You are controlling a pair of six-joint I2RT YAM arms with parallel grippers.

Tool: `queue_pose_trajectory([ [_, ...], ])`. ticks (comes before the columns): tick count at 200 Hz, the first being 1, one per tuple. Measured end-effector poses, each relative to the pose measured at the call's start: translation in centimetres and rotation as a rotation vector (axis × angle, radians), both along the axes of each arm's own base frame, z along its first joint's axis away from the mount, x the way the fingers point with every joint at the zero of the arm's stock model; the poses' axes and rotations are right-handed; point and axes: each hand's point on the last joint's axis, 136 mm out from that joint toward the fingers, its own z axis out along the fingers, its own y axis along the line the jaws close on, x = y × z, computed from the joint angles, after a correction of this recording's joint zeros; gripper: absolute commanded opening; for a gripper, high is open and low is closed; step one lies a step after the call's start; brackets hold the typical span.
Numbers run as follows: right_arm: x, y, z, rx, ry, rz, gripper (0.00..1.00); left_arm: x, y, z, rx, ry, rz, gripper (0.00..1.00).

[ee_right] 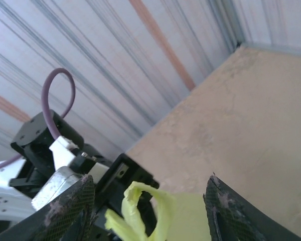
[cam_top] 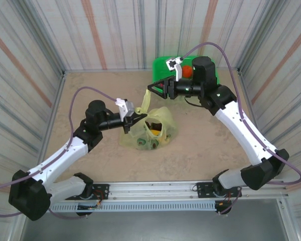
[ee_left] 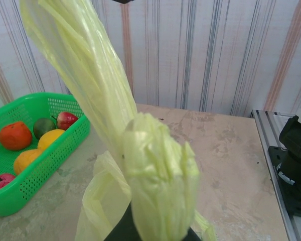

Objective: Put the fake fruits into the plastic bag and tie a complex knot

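Status: loading partly done, knot not made.

- Plastic bag [cam_top: 163, 120] lies on the desk [cam_top: 205, 145] between the two arms. Several fake fruits [cam_top: 149, 140] show through its film.
- The green basket [ee_left: 55, 150], at the far edge of the desk, holds at least six more fruits: oranges, an apple, a green one and a red one. Loading therefore looks incomplete, unless those are meant to stay out.
- Left hand [cam_top: 134, 118] is at the bag's mouth. Its wrist view shows bunched handle plastic over the fingers, which are mostly hidden. It appears closed on that bunch.
- One handle strip [cam_top: 145, 100] rises from the bunch toward the right hand [cam_top: 153, 89].
- Right hand is spread wide. The strip's curled end sits between its fingers [ee_right: 70, 206], not clamped as far as can be seen.
- No finished knot can be made out. Crossing, looping and tightening are judged still to be done.
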Motion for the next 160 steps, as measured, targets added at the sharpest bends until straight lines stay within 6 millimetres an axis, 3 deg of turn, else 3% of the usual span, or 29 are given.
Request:
queue_pose_trajectory([
  [59,-0.7,1.7,-1.5,-0.105,0.115,-0.001,0.57,-0.2,-0.2,-0.1,0.004,-0.008,-0.008,0.0],
  [83,-0.4,1.8,-2.4,-0.128,0.135,-0.011,0.43,-0.3,-0.2,-0.1,0.01,-0.011,-0.011,0.0],
  [112,-0.1,1.7,-2.3,-0.139,0.131,-0.022,0.11,-0.2,0.0,-0.1,0.015,-0.012,0.007,0.0],
  [126,-0.1,1.6,-2.2,-0.141,0.127,-0.023,0.0,-0.1,0.1,-0.1,0.016,-0.012,0.018,0.0],
  [160,-0.1,0.2,-2.4,-0.141,0.131,-0.054,0.0,0.4,0.3,0.1,0.01,-0.017,0.047,0.0],
])
